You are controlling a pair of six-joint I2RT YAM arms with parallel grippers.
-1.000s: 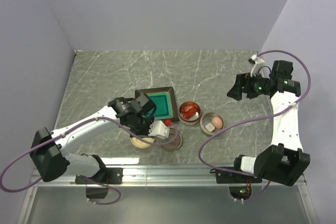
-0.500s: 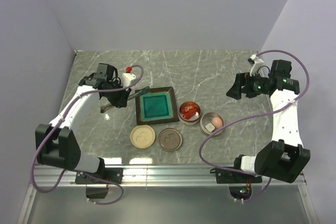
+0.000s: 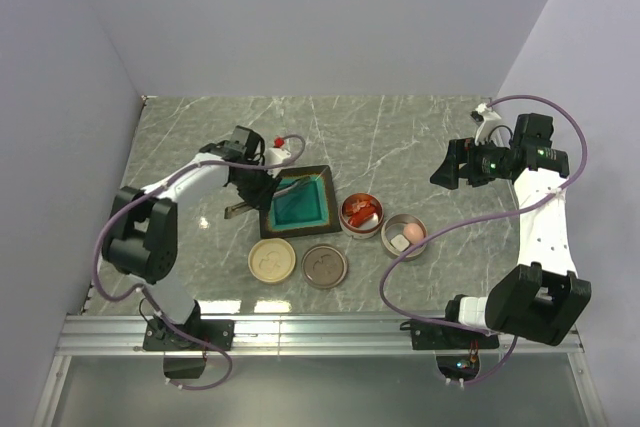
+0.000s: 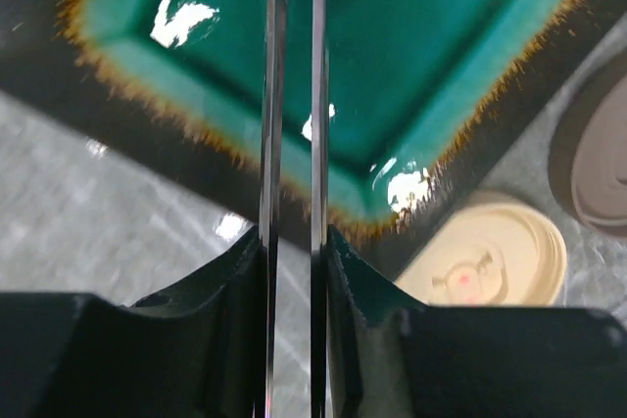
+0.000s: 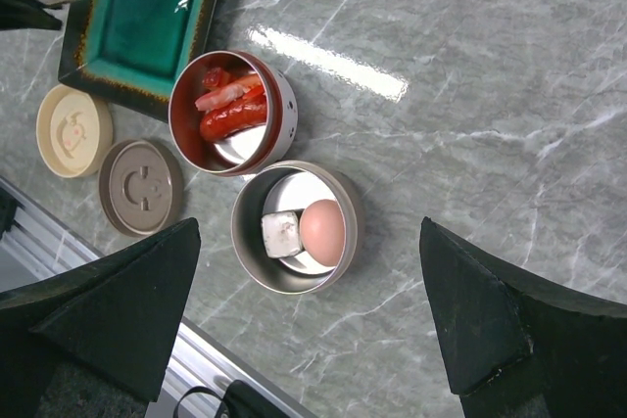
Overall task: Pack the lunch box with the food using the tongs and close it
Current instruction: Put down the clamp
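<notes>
Nearest us lie a cream round lid (image 3: pixel 272 260) and a brown round lid (image 3: pixel 324 266). Behind them, one round metal tin (image 5: pixel 250 242) holds the pale pink egg (image 5: pixel 321 227) and white cube (image 5: pixel 280 234), and a second tin (image 5: pixel 284 105) holds the red-orange sausage pieces (image 5: pixel 232 115). Further back, our left gripper (image 4: pixel 292 252) pinches the slim silver tongs (image 4: pixel 273 95) over the teal square tray (image 5: pixel 147 41). Our right gripper (image 5: pixel 309 242) hangs spread wide.

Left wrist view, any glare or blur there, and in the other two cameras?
Left wrist view: white glare spots on the teal tray, tongs crisp. Right wrist view: a bright light streak on the table. Top view: evenly lit, faint reflections on the table.
</notes>
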